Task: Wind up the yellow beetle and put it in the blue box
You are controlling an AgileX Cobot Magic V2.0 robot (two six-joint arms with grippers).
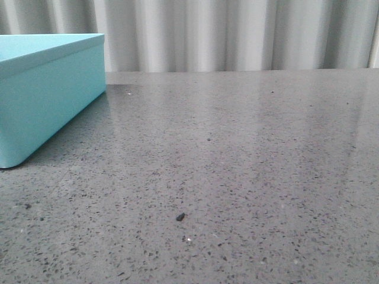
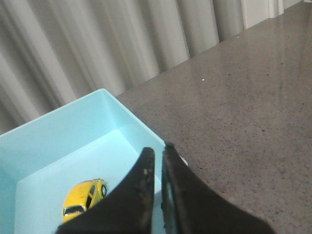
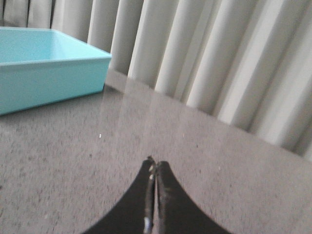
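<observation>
Grey speckled tabletop (image 1: 237, 177) | blue box (image 1: 47, 94) far-left | pleated curtain (image 1: 237, 32) behind

The right gripper (image 3: 155, 168), fingers seemingly pressed together, hangs above the table (image 3: 73, 161), blue box (image 3: 44, 78) beyond.

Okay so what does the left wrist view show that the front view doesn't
Only the left wrist view shows the yellow beetle lying inside the blue box, plus the left gripper, jaws nearly together and holding nothing. Only the front view shows the box's outer side wall and a small dark speck on the table. Both show the blue box, the grey table and the curtain.
</observation>
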